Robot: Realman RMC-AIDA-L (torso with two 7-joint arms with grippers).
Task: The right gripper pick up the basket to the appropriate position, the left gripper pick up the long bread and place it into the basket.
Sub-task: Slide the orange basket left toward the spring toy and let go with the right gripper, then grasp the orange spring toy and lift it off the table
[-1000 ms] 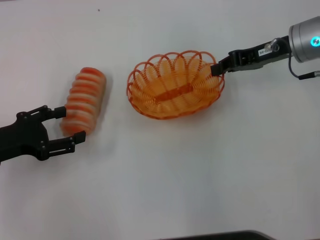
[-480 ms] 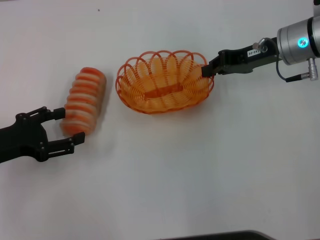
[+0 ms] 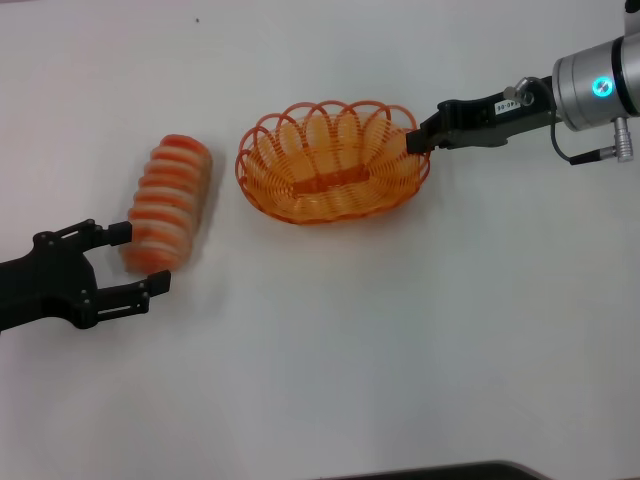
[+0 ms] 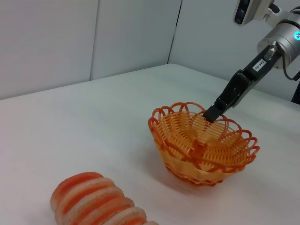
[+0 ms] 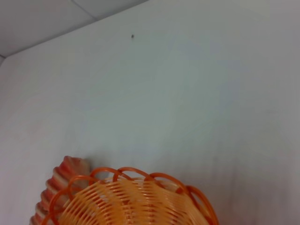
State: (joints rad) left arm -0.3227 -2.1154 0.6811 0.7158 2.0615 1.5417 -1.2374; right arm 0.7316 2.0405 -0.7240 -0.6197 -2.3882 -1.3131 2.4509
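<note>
At the left edge of the white table (image 3: 330, 360), the left claw (image 3: 140, 259) reaches in low, its two black fingers spread wide with one tip near each side of the near end of the long bread (image 3: 168, 203); whether either tip actually touches the loaf cannot be told. The long bread lies flat on the table, its length running from the near side toward the far edge, cream with orange-red ridges across it, and it sits well apart from the table's corners. In the left wrist view the loaf (image 4: 96, 201) shows close up, with the basket beyond it. Just beside the loaf, toward the middle of the table, stands the basket (image 3: 333, 163), an oval orange one with a looped rim, upright and holding nothing. At the basket's right end the right claw (image 3: 418, 142) is pinched onto the rim, its black fingers pressed together on the loops; the left wrist view shows the same grip (image 4: 212, 112) on the far rim of the basket (image 4: 202, 146). The right arm runs from there toward the right edge of the table.
</note>
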